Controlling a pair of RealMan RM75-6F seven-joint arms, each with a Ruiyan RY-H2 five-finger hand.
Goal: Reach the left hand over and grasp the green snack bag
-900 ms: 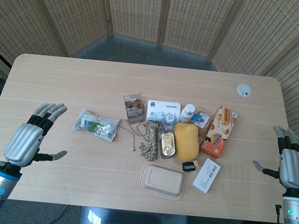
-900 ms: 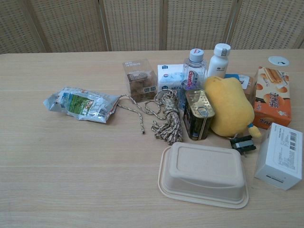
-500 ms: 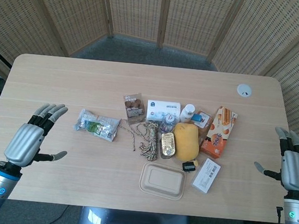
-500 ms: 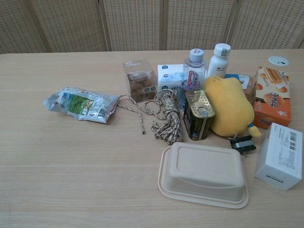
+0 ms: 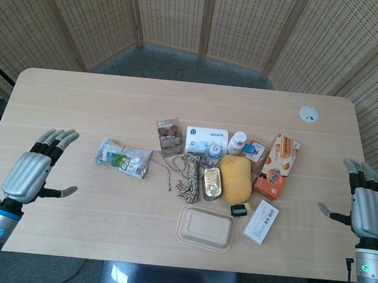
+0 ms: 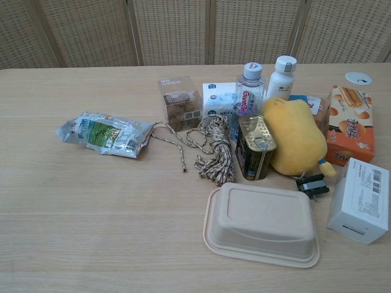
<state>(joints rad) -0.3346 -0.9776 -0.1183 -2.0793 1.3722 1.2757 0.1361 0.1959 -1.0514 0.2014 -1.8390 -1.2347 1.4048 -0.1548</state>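
The tabletop (image 5: 113, 102) is a pale wood slab with rounded corners, and nearly everything on it sits in a cluster around its middle, toward the right. The left hand (image 5: 28, 174) hovers over the left edge near the front corner, palm down and holding nothing, its fingers spread and pointing toward the far edge; the right hand (image 5: 367, 209) hangs at the right edge in the same loose, empty spread. Neither hand shows in the chest view. Nearest the front edge lies a beige clamshell container (image 6: 263, 223), lid down. Behind it a yellow plush toy (image 6: 296, 137) leans against a tin can (image 6: 255, 147) standing on its narrow side, with a small black clip (image 6: 311, 184) at the toy's foot. A white box with a barcode (image 6: 359, 201) lies to the right of the container, and an orange biscuit box (image 6: 350, 125) sits beyond it. The green snack bag (image 5: 123, 157) lies flat left of the cluster, well apart from the left hand and between it and the pile, a crinkled silver pouch with green print. A coil of braided rope (image 6: 215, 150) sits just right of the bag, one loose strand trailing toward the bag's end. Along the back of the cluster stand a clear cube of brown snacks (image 6: 179, 102), a white tissue pack (image 6: 219, 97), a water bottle (image 6: 249, 89) and a white bottle (image 6: 281, 77).
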